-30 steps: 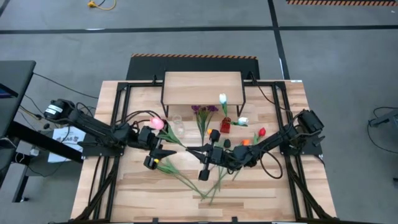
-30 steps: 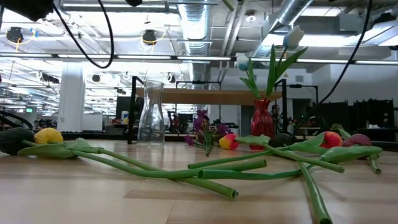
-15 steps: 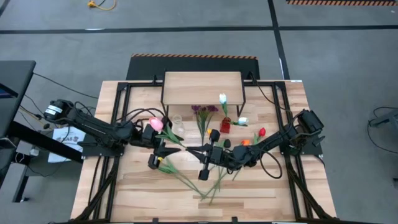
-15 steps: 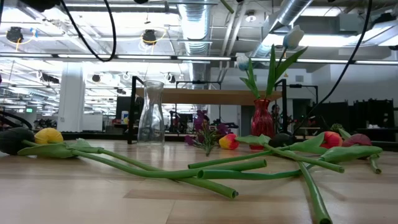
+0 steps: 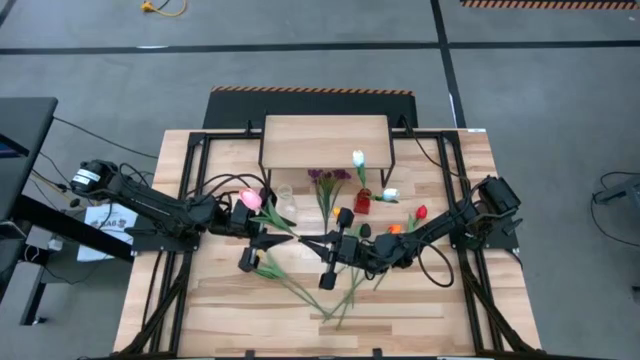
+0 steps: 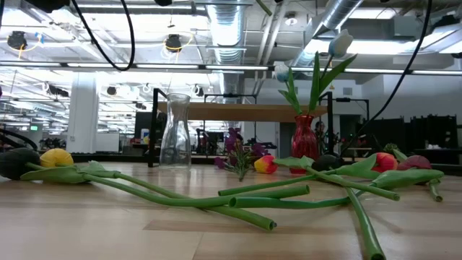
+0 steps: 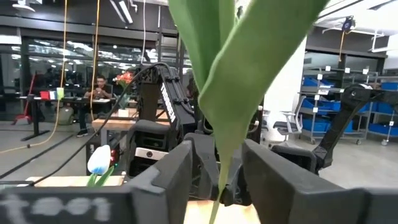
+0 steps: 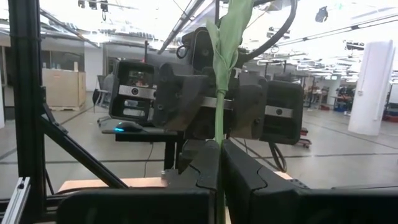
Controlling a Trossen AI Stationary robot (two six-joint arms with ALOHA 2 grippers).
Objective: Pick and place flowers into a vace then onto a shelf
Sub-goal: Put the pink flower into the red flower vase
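Right gripper (image 8: 217,168) is clamped on a pink tulip's (image 5: 249,200) green stem (image 8: 219,118), which rises straight between its fingers. Left gripper (image 7: 214,168) faces it just across; its fingers sit narrowly either side of the same stem, contact unclear. Pink head lies behind the left gripper. Shelf (image 5: 324,138) stands beyond both.

An open-plan robotics lab: exposed ceiling ducts (image 6: 238,32), strip lights, blue storage bins (image 7: 382,102), neighbouring workstations.
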